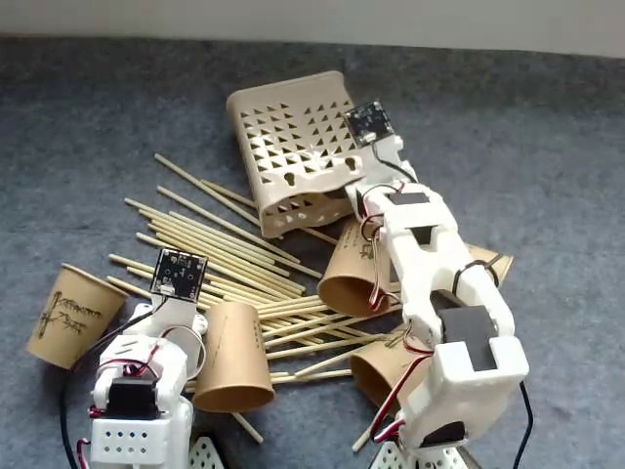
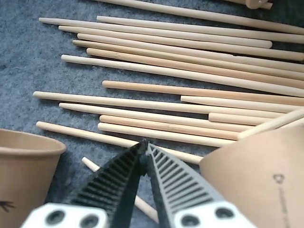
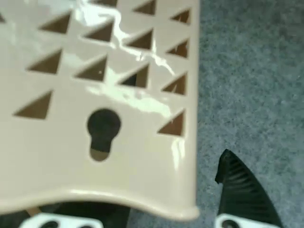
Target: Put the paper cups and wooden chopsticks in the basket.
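Note:
The beige perforated basket lies tipped at the back of the table, its rim towards the arms. My right gripper is at that rim and stands open. One black finger is just outside the basket wall, and the other is hidden under it. Wooden chopsticks lie spread across the middle. My left gripper hangs shut and empty just above the chopsticks, between a paper cup and another cup.
Several brown paper cups lie on the grey cloth: one at far left, one beside the left arm, and three partly under the right arm. Open cloth lies to the right of the basket.

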### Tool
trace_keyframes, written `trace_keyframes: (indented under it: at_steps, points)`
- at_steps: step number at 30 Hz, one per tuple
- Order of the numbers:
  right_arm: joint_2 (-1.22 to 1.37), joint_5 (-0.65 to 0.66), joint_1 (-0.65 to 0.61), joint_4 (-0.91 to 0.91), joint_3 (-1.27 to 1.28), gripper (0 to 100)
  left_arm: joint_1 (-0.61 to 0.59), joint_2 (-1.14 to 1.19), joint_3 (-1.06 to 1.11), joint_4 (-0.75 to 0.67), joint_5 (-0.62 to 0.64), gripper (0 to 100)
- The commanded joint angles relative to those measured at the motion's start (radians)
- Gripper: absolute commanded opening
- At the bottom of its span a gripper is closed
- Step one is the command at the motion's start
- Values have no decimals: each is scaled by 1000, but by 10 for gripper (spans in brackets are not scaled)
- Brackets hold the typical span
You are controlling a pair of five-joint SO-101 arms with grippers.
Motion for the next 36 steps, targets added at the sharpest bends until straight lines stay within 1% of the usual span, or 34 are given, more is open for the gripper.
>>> trace_keyframes:
  at_steps: [1,4,7,8,12,19,23,30,36]
  points:
    - [-79,-72,12,-108,-5,110,10,-2,19,2,2,7]
    - [-88,-74,15,-107,-7,1,10,-2,19,2,2,7]
    - [-159,-78,36,-85,21,8,10,-2,19,2,2,7]
    - [-191,-83,36,-59,31,7,10,-2,19,2,2,7]
    - [-315,-173,38,68,53,7,10,-2,19,2,2,7]
    - [-401,-201,38,262,1,7,10,-2,19,2,2,7]
    - [-430,-265,38,420,-73,7,10,-2,19,2,2,7]
    - [-449,-262,35,740,-283,7,10,-2,19,2,2,7]
    - [-447,-269,36,978,-456,7,10,-2,19,2,2,7]
